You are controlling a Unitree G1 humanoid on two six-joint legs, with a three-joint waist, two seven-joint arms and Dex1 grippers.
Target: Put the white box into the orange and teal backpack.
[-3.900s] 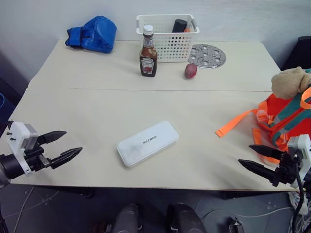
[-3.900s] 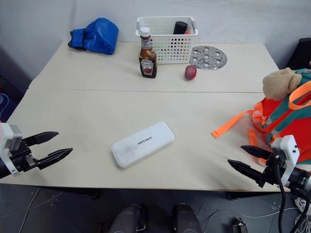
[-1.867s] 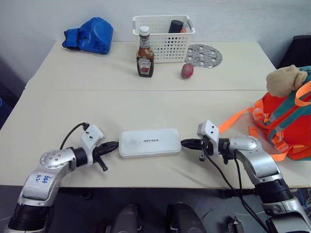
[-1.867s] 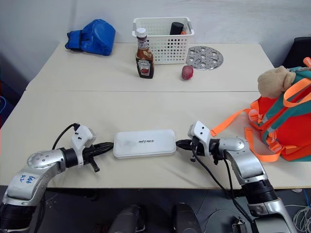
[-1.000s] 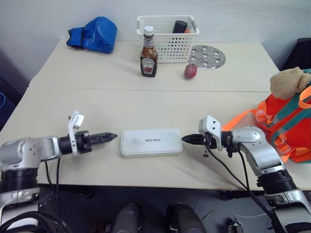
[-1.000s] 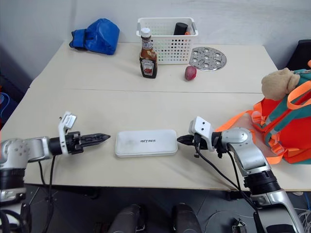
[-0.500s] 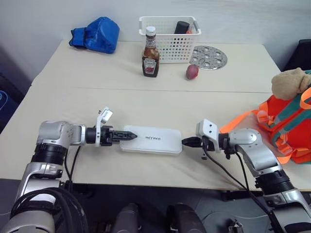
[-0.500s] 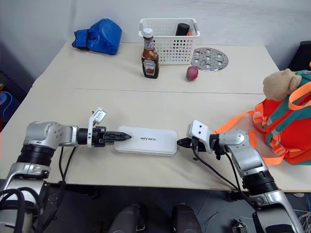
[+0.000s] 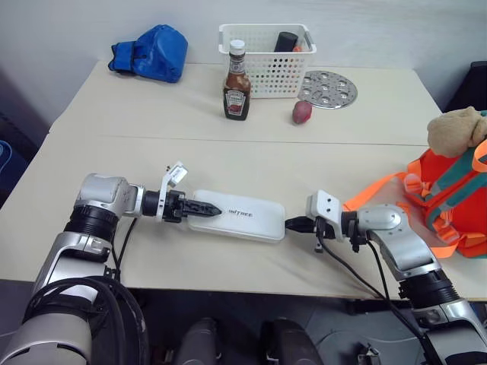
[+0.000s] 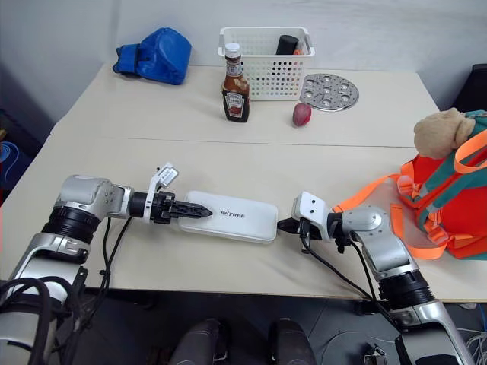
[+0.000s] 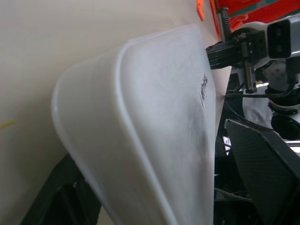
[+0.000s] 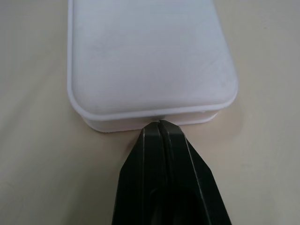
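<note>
- Lying flat mid-table, white box; backpack well apart.
- Left gripper straddles one end, jaws apart; right gripper shut, braced against the other.
- Likely stiff, light, slippery: grip short ends.

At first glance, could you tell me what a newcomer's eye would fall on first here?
Probably the white box near the table's front edge, pinned between two end effectors: the left end effector straddles one short end, and the right end effector, shut, presses its tips against the other. Next, the bright orange backpack with its tan plush toy at the table's right edge, and the blue glove at the far left corner.
</note>
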